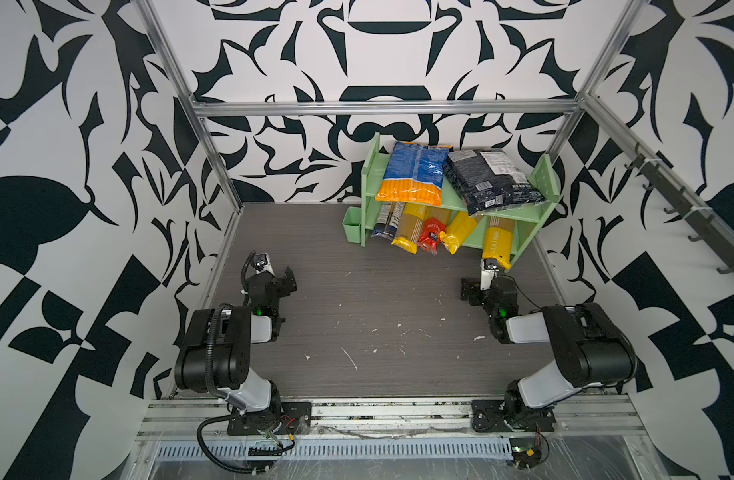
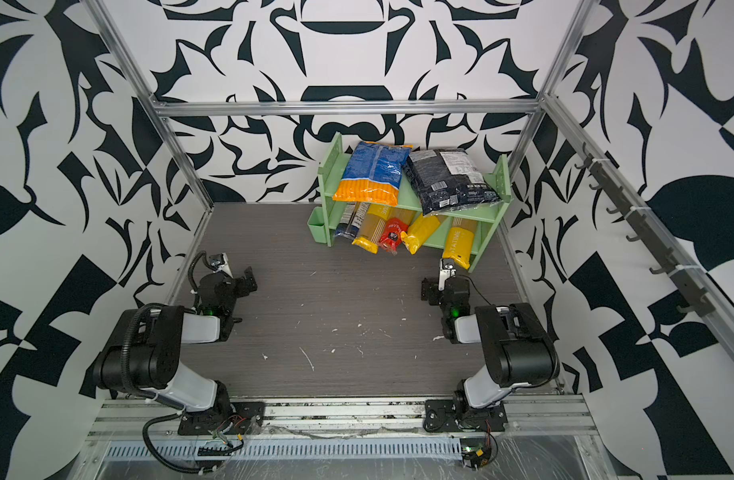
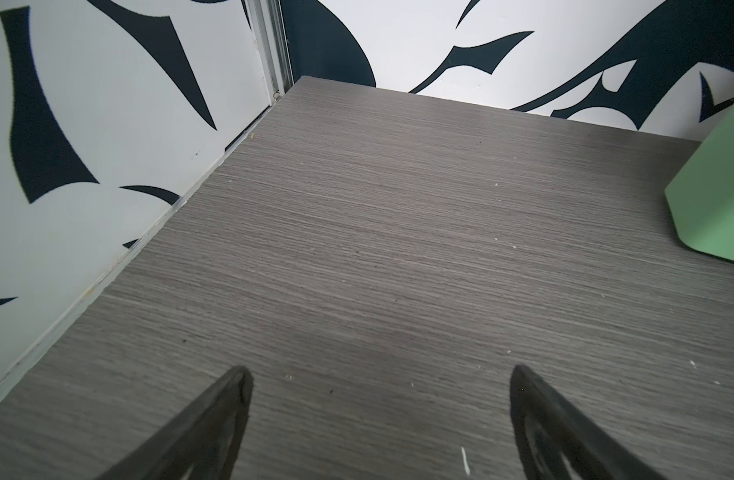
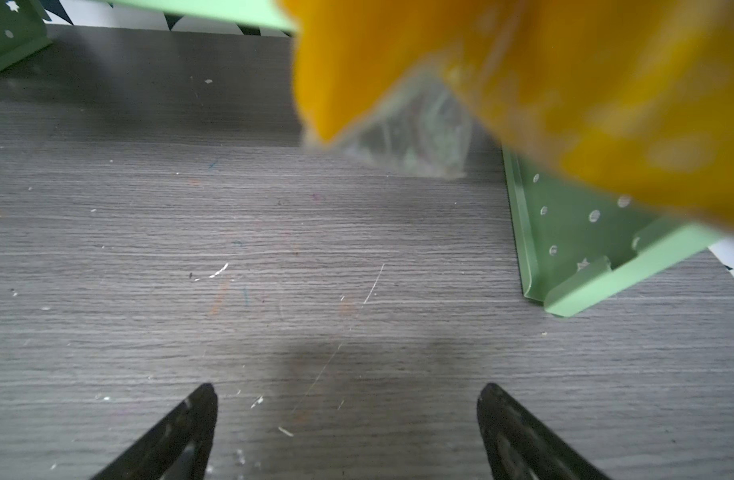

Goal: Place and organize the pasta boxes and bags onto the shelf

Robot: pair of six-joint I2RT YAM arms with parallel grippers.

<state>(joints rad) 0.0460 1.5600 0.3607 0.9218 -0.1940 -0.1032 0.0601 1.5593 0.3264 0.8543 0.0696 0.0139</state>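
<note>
Shelf [image 1: 546, 178], green and hole-dotted, holds crinkly plastic bags [image 1: 415, 170].

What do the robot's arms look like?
The left arm and right arm have chunky black joints, white shells and a small green light each. A ribbed black cable loops along the left arm. The left gripper and right gripper have two pointed black fingers.

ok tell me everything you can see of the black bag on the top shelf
The wide black soft plastic bag with a white printed label and barcodes lies flat, label up, on the right of the light green shelf's top tier, front edge overhanging, one corner against the blue-and-orange bag.
</note>
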